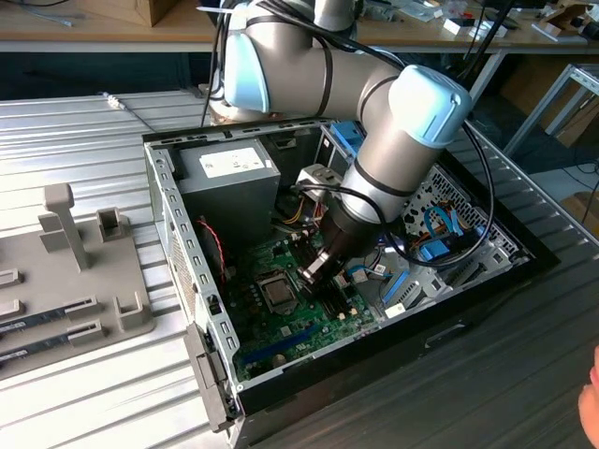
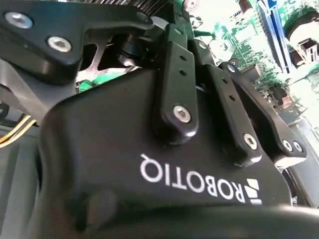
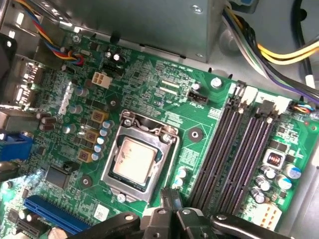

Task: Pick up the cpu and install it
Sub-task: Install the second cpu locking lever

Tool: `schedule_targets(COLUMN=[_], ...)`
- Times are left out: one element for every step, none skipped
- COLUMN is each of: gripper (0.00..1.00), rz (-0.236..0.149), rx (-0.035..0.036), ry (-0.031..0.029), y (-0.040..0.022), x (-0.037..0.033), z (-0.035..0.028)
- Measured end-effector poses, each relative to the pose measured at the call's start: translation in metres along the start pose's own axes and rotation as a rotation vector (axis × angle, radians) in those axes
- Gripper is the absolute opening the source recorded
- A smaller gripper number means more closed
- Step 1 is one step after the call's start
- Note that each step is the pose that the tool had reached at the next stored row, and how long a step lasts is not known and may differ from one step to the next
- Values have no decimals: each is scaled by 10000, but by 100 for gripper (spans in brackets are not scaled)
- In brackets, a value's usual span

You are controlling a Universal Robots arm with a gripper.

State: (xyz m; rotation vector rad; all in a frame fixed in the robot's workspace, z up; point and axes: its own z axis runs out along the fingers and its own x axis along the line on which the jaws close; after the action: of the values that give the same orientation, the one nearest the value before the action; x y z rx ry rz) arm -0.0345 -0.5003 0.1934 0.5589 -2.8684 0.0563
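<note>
standing by: lines below run from the near edge of the scene to the far side.
near edge: dark ribbed metal tabletop (image 1: 487, 374) in front of the case.
tower: open black-and-grey desktop computer case (image 1: 187, 253) lying on its side, with the green motherboard (image 1: 299, 323) facing up.
gripper: black two-finger gripper (image 1: 314, 273) on the grey arm with pale blue joint caps (image 1: 402, 131), hovering low over the board, just beside the socket toward the exterior view's right; in the first wrist view its black fingertips (image 3: 172, 199) sit close together with nothing between them, above the board next to the long black memory slots (image 3: 234, 144).
cpu: small flat square chip with a dull silver lid (image 3: 133, 158), lying flat inside the silver metal socket frame (image 3: 112, 174) on the board; in the exterior view it shows as a dark square at the board's middle.
side: grey plastic fixture tray with upright posts (image 1: 84, 281) on the exterior view's left, close beside the case.
behind: grey metal power-supply box (image 1: 229, 182) in the case's far corner.
far: wooden workbench (image 1: 103, 33) along the back.
</note>
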Motion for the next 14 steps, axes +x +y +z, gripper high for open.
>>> schedule_targets(gripper=[11,11,11,11,11,11,11,11,11,11,11,11,11,11], rz=[-4,-9,-13,-22,-30,-36,-43,-72,-95,-122,-167,-202,-264,-303], rx=[-7,-26,-46,-87,-125,-148,-180,-305,-402,-527,-727,-878,-1153,-1324], ry=[-4,-15,-24,-44,-59,-66,-80,-131,-172,-224,-307,-370,-485,-554], y=[2,3,4,4,5,4,4,4,5,5,7,8,11,11], x=[7,14,16,20,29,36,39,43,43,43,42,42,41,40], z=[3,3,-3,-19,-59,-89,-103,-120,-122,-122,-122,-123,-123,-124])
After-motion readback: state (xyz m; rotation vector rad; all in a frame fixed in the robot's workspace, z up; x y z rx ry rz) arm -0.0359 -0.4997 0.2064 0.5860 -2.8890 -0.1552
